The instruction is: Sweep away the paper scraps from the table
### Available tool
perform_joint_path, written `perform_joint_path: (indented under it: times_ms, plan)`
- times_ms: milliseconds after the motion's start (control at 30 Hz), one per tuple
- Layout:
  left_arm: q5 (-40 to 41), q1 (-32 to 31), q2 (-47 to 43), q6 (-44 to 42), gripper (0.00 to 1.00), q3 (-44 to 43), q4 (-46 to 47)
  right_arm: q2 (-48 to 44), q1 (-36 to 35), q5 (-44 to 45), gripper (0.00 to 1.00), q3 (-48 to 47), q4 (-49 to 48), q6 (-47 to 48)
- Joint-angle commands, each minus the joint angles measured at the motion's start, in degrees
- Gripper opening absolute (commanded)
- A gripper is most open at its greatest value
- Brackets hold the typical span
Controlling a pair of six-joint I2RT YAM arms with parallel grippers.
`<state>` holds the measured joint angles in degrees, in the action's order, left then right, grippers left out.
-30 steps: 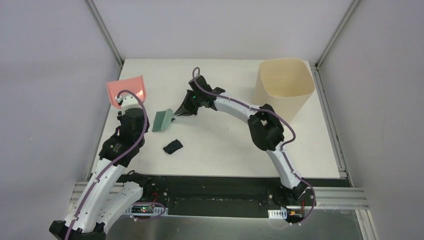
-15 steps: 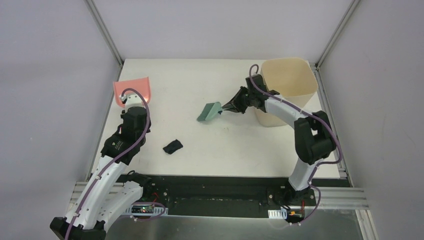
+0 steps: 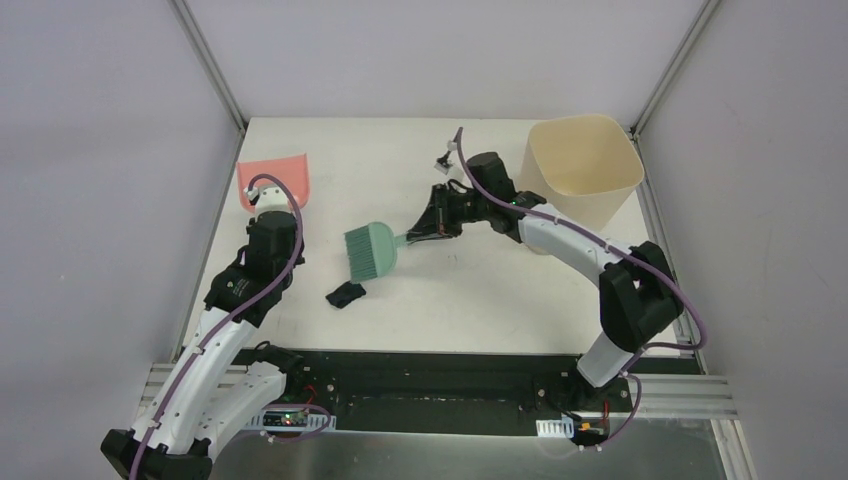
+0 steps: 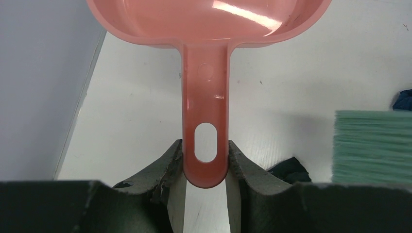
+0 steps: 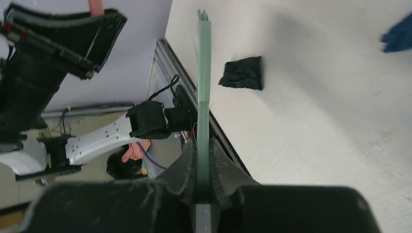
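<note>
On the white table (image 3: 480, 290) lies one black paper scrap (image 3: 346, 294), also seen in the wrist views (image 4: 290, 169) (image 5: 243, 73). A dark blue scrap (image 5: 399, 35) lies farther off and peeks in at the left wrist view's edge (image 4: 403, 99). My right gripper (image 3: 425, 228) (image 5: 203, 150) is shut on the handle of the teal hand brush (image 3: 371, 249) (image 5: 203, 87). Its bristles (image 4: 371, 145) hang just beyond the black scrap. My left gripper (image 3: 265, 207) (image 4: 205, 155) is shut on the handle of the pink dustpan (image 3: 273, 183) (image 4: 205, 97), at the table's left side.
A beige bin (image 3: 583, 165) stands at the back right, behind the right arm. Grey frame posts rise at the back corners. The left arm with the dustpan (image 5: 63, 39) shows in the right wrist view's upper left.
The right arm swung the brush right toward the bin, then back left to the middle, bristles now fanned flat above the black scrap. The dustpan drifted slightly right.
</note>
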<state>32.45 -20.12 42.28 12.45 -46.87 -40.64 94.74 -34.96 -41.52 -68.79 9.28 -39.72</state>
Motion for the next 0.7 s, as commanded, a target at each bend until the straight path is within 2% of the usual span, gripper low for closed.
perform_joint_path:
  times_ms: [0,267,500,533,667]
  plan:
    - [-1.25,0.78,-0.96,-0.82,0.00,-0.24,2.50,2.01,-4.93,-3.59,0.00,-7.18,0.41,7.86]
    - [-2.77,0.78,-1.23,-1.06,0.00,-0.14,2.52,13.12,-13.23,4.95,0.00,-19.49,10.04,12.17]
    - [-3.33,0.82,-1.24,-1.45,0.00,0.11,2.51,19.08,-16.32,7.12,0.00,-26.93,19.55,11.64]
    - [-3.43,0.79,-0.86,-1.46,0.00,0.10,2.42,19.06,-16.39,13.77,0.00,-27.14,21.02,13.65]
    - [-6.04,0.78,1.08,-1.66,0.00,-0.49,2.25,16.64,-15.77,21.86,0.00,-25.46,26.05,18.62]
